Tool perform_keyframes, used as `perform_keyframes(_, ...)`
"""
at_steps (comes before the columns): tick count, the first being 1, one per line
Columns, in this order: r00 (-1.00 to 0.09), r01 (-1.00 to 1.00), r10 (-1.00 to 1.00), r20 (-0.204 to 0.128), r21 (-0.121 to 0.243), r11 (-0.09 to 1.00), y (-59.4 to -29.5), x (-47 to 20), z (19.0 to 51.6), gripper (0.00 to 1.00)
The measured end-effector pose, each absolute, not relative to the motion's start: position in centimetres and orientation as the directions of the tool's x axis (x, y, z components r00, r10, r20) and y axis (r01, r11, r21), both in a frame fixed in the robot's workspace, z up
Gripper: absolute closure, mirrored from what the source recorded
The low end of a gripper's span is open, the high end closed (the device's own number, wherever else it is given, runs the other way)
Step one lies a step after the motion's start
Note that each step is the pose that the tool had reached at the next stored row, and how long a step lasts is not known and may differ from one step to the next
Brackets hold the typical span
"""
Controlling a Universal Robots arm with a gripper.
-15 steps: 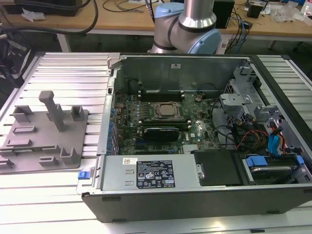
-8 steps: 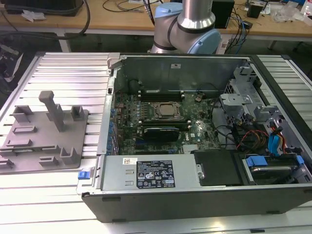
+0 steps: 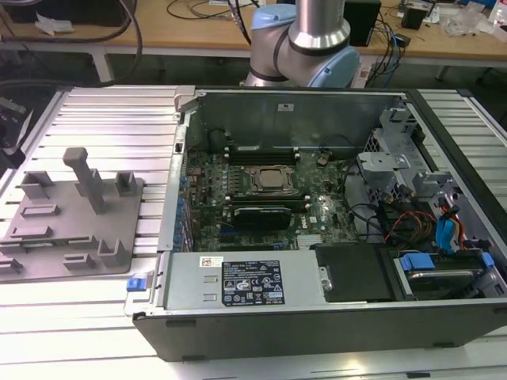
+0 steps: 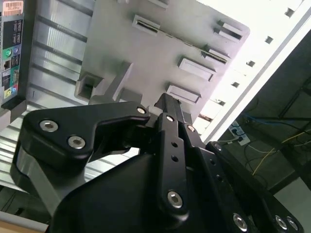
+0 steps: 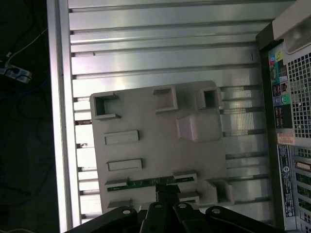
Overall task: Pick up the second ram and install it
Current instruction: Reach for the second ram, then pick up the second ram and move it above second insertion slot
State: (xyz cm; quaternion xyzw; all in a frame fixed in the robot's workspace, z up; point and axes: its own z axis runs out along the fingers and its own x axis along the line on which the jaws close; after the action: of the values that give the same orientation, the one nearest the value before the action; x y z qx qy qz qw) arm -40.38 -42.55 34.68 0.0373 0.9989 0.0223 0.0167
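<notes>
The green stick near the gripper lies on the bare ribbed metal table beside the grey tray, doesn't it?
Not quite. The green stick lies on the grey tray, not on the bare table beside it. The first wrist view shows it there, near the gripper.

1. The grey tray (image 5: 160, 145) is studded with upright posts (image 5: 197, 127) and low slot blocks.
2. The second ram (image 5: 138, 184) is hemmed in by such blocks.
3. Open slatted surface (image 5: 160, 43) is left beside the tray.
4. The computer case (image 5: 291, 121) is set near the tray; its interior is laid open from above.
</notes>
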Motion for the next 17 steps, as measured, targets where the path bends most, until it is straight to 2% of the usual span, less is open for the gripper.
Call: perform_keyframes(17, -0.997, 0.074, 0.075, -0.032, 0.046, 0.996, -42.63, -40.69, 34.08, 0.92)
